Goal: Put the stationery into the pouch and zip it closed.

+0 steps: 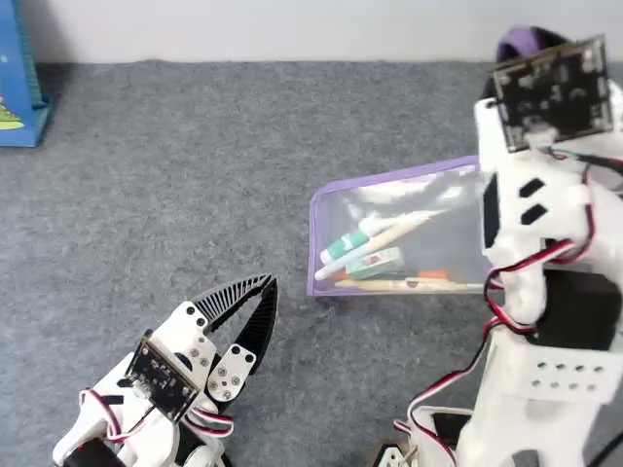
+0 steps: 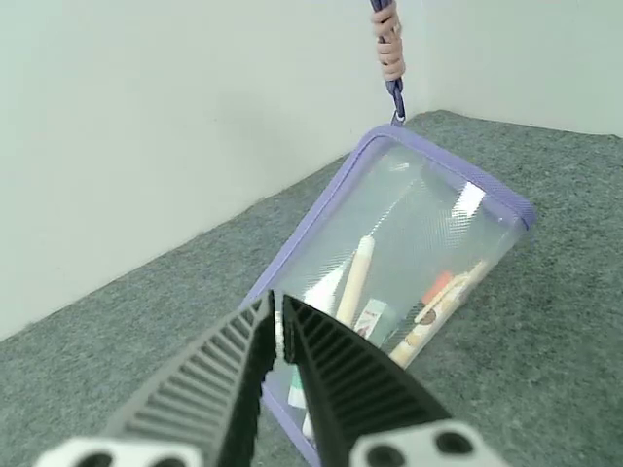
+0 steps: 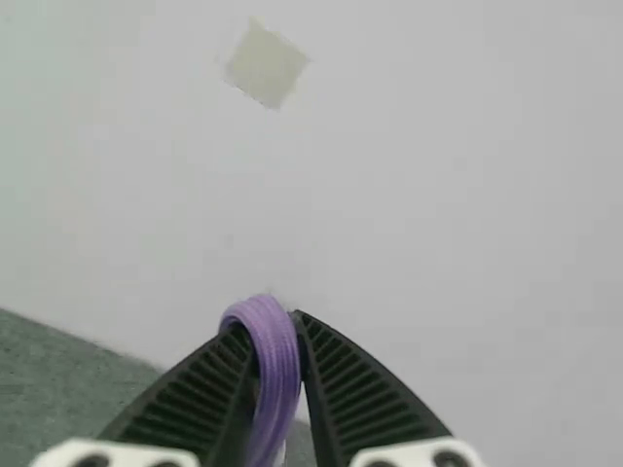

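1. Left tool [image 2: 275, 305]: the jaws are drawn together with only a hairline slit between them, and there's nothing in them. On the high view I see it [image 1: 270, 283] well above the counter [image 1: 195, 165], near side, tips aimed at the pouch and well short of it.
2. Right tool [image 3: 266, 327]: clamped on a purple loop [image 3: 263, 355], with the jaws tight on either side of it. The tool is held up with the white wall [image 3: 438, 195] behind it.
3. Pouch [image 1: 312, 233]: clear body with purple trim, on the counter between the two arms, closer to the right arm. From the left wrist view its purple rim [image 2: 310, 222] runs diagonally away from the left tool.
4. A purple cord [image 2: 392, 83] with a peach-coloured piece on it rises from the pouch's far corner and runs up out of frame. That corner looks raised.
5. The stationery is inside the pouch: a white pen [image 1: 394, 232], a marker with a green cap [image 1: 343, 244], a small green-and-white block [image 1: 376, 263] and a long pencil-like stick [image 1: 409, 284] along the near edge.
6. I can't tell whether the zip is open or closed.
7. Other items: a blue box [image 1: 18, 83] at the far-left corner of the counter against the wall, and a pale square patch [image 3: 265, 66] on the wall.
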Controlling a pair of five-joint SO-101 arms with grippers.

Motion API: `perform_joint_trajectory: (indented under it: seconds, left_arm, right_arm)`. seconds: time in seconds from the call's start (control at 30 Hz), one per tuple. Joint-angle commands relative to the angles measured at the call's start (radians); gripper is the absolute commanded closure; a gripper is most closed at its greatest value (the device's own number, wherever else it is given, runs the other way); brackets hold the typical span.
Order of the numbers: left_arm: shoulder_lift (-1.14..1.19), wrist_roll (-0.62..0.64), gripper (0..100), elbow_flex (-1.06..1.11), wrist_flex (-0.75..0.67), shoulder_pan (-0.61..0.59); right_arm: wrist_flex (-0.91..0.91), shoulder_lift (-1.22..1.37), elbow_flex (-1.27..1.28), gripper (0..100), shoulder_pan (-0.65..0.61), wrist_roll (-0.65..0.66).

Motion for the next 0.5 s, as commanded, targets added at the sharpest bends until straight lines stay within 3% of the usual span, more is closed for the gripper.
perform_joint_trajectory:
  seconds: [0.0,0.23,0.47]
  left_arm:
    - [-0.012,-0.003,99,-0.082,-0.031,-0.006]
    - [-0.012,-0.008,97,-0.177,-0.031,-0.006]
    - [-0.012,-0.008,80,-0.180,-0.023,-0.006]
  right_arm:
    - [0.099,0.042,-0.198,98.7,-0.084,-0.012]
    - [0.186,0.059,-0.393,98.8,-0.300,-0.012]
    - [0.216,0.056,-0.451,98.8,-0.524,-0.006]
